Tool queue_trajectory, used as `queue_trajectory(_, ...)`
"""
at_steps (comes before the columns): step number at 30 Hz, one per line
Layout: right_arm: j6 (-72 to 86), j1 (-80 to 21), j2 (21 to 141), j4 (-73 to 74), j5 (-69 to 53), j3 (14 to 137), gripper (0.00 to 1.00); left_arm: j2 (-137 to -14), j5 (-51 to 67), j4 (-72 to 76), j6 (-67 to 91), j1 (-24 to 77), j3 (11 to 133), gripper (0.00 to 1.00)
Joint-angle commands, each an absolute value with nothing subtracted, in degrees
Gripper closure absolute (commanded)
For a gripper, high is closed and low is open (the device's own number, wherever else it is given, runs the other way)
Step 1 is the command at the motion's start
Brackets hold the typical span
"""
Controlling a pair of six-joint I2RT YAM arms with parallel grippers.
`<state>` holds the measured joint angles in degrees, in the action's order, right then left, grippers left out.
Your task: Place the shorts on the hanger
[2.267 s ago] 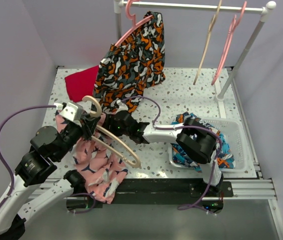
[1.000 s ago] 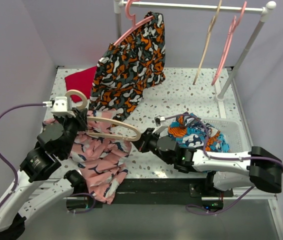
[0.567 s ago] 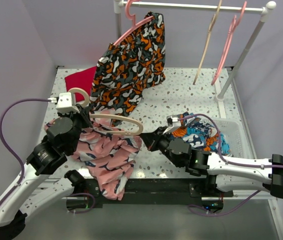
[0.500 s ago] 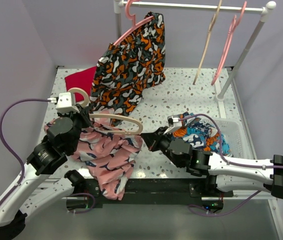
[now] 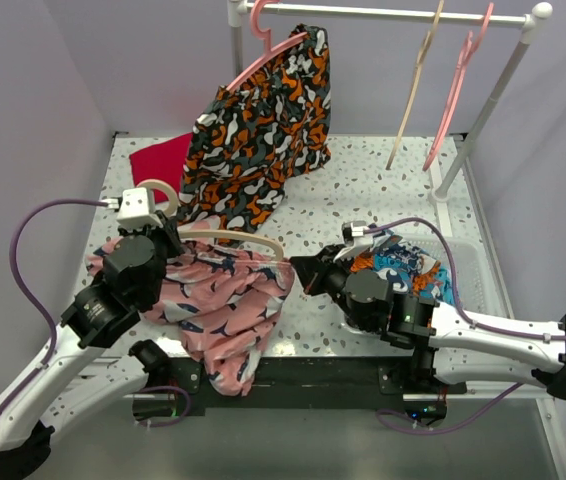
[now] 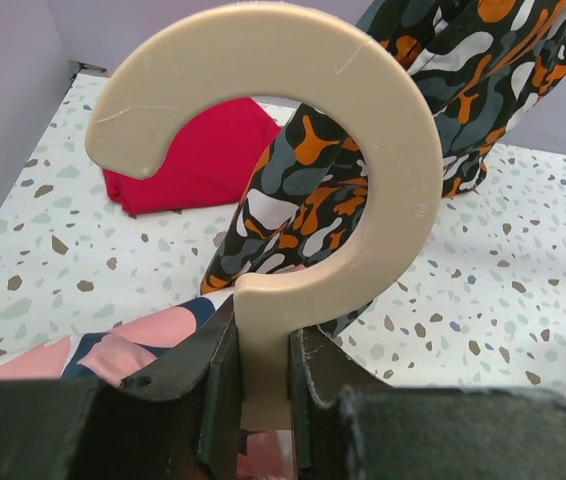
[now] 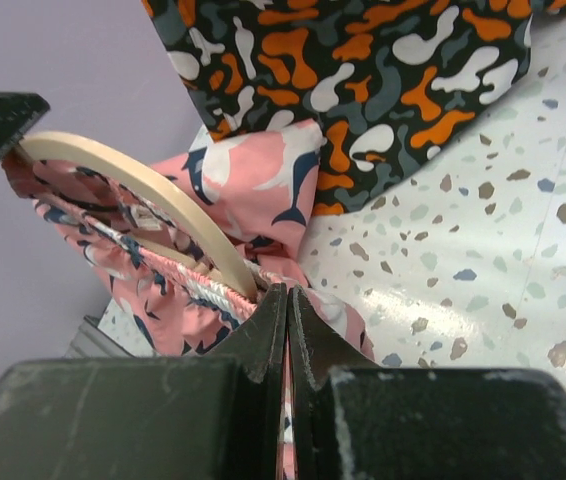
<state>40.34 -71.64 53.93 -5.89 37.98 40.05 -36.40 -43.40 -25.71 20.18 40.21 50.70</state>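
The pink shorts (image 5: 225, 305) with navy and white print hang spread between my two grippers at the table's front left. The beige hanger (image 5: 225, 238) lies along their top edge, its curled hook (image 6: 293, 150) pointing up. My left gripper (image 5: 163, 236) is shut on the hanger's neck (image 6: 265, 365). My right gripper (image 5: 299, 270) is shut on the shorts' waistband (image 7: 263, 300), right beside the hanger's arm (image 7: 153, 195), which runs inside the waistband.
An orange-black-white garment (image 5: 263, 120) hangs on a pink hanger from the rail (image 5: 393, 12) at the back. A beige hanger (image 5: 415, 85) and a pink one (image 5: 455, 90) hang further right. A red cloth (image 5: 161, 162) lies back left. A white basket (image 5: 473, 262) holds blue-orange cloth.
My right gripper has pulled the shorts' waistband to the right along the hanger arm, stretching the shorts wider. The left gripper and hanger have shifted slightly left and lower.
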Motion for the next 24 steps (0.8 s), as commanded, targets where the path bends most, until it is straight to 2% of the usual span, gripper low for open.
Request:
queue_trajectory(1, 36.2, -71.6, 53.7, -2.6, 43.7, 45.9, 1.0, -35.3, -47.4, -23.5, 18.4, 40.1, 50.5, 1.0)
queue_trajectory(10, 29.5, -71.6, 60.0, -0.4, 41.6, 57.3, 1.0, -35.6, -45.5, -22.0, 16.7, 40.1, 50.3, 1.0)
queue_trajectory(24, 19.3, -71.7, 79.8, 9.7, 30.3, 91.3, 1.0, -41.7, -37.0, -20.4, 13.1, 40.1, 62.4, 1.0)
